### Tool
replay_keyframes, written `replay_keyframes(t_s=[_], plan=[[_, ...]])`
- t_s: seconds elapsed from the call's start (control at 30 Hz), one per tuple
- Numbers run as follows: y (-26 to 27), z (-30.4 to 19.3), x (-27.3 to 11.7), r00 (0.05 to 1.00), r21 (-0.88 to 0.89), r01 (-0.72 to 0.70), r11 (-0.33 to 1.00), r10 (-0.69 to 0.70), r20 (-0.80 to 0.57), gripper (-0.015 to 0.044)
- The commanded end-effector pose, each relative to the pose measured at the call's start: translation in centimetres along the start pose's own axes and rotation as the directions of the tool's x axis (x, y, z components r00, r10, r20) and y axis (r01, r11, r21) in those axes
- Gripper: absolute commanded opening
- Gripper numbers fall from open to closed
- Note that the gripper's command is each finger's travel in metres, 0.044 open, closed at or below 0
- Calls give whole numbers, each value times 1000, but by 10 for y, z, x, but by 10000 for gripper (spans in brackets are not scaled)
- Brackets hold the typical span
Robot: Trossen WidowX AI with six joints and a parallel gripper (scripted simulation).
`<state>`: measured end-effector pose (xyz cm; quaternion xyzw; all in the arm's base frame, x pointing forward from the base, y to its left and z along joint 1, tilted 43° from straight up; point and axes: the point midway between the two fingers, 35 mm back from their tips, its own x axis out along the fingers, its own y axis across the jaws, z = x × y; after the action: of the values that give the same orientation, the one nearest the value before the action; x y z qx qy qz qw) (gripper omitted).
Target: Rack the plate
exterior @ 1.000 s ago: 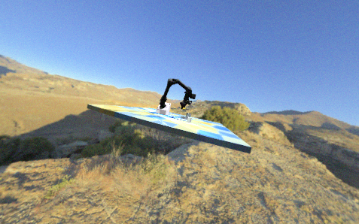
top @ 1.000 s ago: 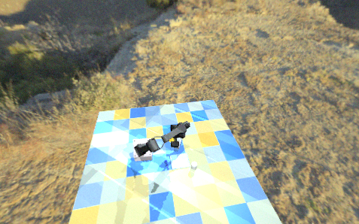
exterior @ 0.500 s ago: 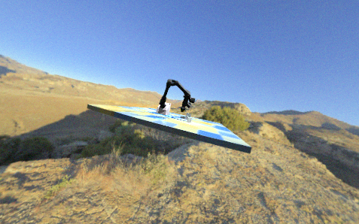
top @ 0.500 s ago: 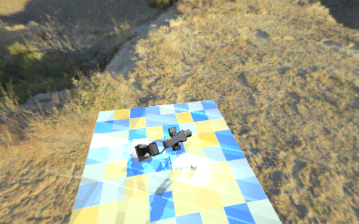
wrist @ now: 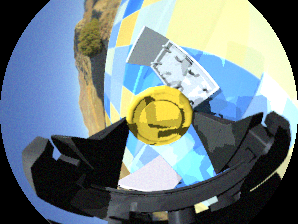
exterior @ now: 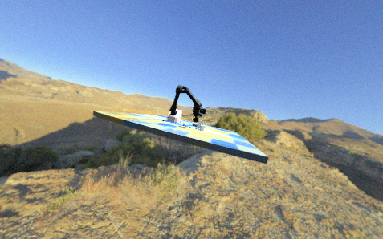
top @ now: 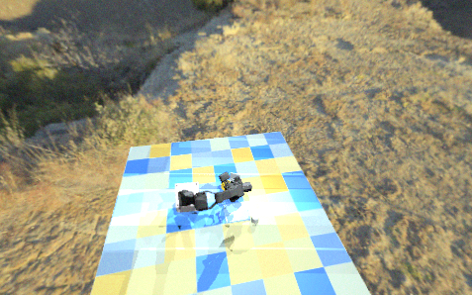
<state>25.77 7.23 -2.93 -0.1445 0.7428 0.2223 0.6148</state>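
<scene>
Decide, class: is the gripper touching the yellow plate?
Touching. The wrist view shows the yellow plate clamped between the gripper's dark fingers, above the dish rack.
</scene>
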Motion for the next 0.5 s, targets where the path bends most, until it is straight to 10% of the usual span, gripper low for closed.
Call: replay_keyframes(t_s=[0.0, 0.47], plan=[[-2, -1, 2, 997, -83, -50, 995, 54, 51, 0], [-15, -3, 9, 950, -377, -97, 921, 198, 241, 0]])
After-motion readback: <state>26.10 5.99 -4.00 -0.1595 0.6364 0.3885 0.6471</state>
